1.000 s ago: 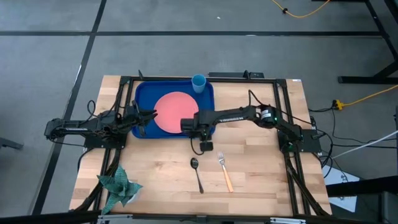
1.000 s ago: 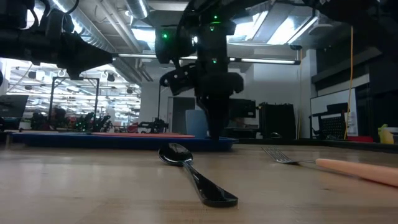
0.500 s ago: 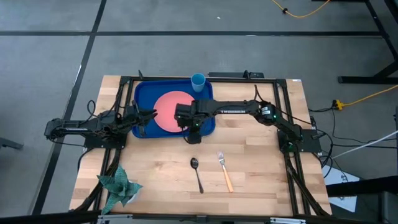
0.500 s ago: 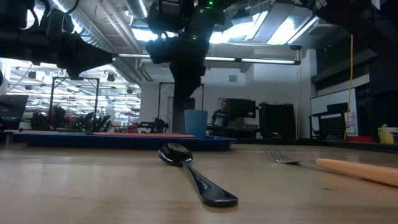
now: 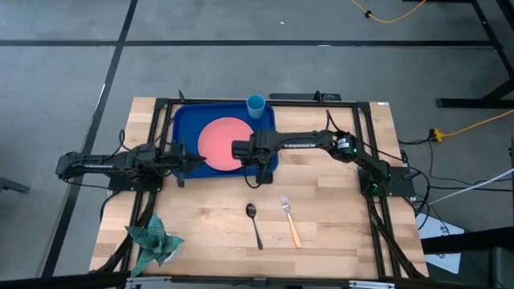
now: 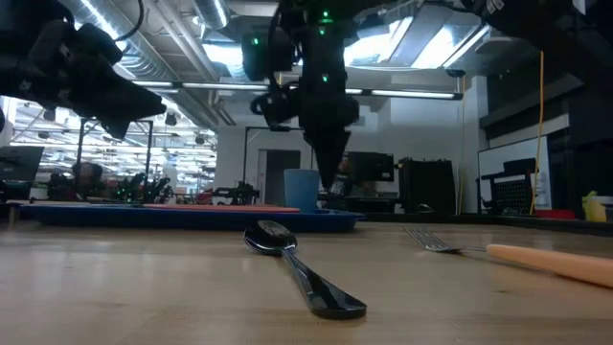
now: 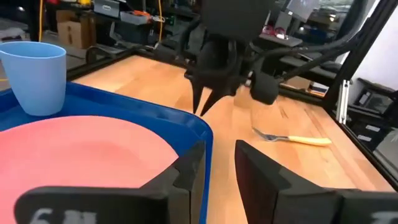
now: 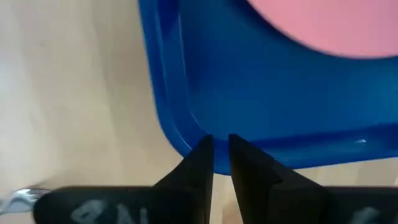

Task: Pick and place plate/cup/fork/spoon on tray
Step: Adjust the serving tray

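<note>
The salmon-pink plate (image 5: 221, 143) lies flat in the dark-blue tray (image 5: 185, 120) at the table's far middle. The light-blue cup (image 5: 255, 105) stands upright at the tray's far right corner; it also shows in the left wrist view (image 7: 35, 73). The dark spoon (image 5: 254, 223) and the tan-handled fork (image 5: 290, 221) lie on the bare wood nearer the front edge. My right gripper (image 8: 221, 146) is shut and empty, pointing down above the tray's near right corner (image 8: 180, 140). My left gripper (image 7: 220, 152) is open by a narrow gap, tilted downward over the tray's near left part, touching nothing.
A green folded cloth (image 5: 152, 237) lies at the table's near left corner. A black frame (image 5: 265, 100) rims the table. Bare wood lies around the spoon (image 6: 297, 264) and the fork (image 6: 522, 257).
My right gripper has risen from the wood beside the tray's near right corner, swung toward the table's left over the tray, then come back above that corner, staying shut. My left gripper has shifted a little toward the table's front edge and turned.
</note>
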`<act>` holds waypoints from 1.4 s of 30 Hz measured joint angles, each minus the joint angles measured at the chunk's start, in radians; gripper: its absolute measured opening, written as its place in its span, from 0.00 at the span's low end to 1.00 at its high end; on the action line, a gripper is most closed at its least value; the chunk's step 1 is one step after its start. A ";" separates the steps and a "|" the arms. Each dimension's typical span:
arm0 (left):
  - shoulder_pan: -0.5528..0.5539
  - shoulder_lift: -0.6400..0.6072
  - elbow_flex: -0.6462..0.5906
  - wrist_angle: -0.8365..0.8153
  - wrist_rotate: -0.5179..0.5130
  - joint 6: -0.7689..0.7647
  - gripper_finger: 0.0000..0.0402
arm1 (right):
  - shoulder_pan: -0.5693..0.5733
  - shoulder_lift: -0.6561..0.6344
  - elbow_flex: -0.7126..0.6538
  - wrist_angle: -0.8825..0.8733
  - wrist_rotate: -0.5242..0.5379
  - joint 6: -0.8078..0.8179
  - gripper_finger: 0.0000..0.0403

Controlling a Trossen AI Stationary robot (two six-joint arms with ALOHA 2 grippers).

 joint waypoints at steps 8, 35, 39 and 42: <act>0.000 0.000 0.000 0.000 0.000 -0.022 0.20 | -0.015 0.001 -0.128 0.185 0.004 -0.002 0.14; 0.000 0.000 0.001 0.004 -0.041 -0.014 0.20 | 0.060 -0.001 -0.115 0.155 -0.026 0.052 0.14; 0.000 0.000 0.001 0.004 -0.041 -0.014 0.20 | 0.060 -0.001 -0.100 0.134 -0.025 0.052 0.14; 0.000 0.000 0.001 0.004 -0.041 -0.014 0.20 | 0.060 -0.001 -0.084 0.132 -0.025 0.052 0.14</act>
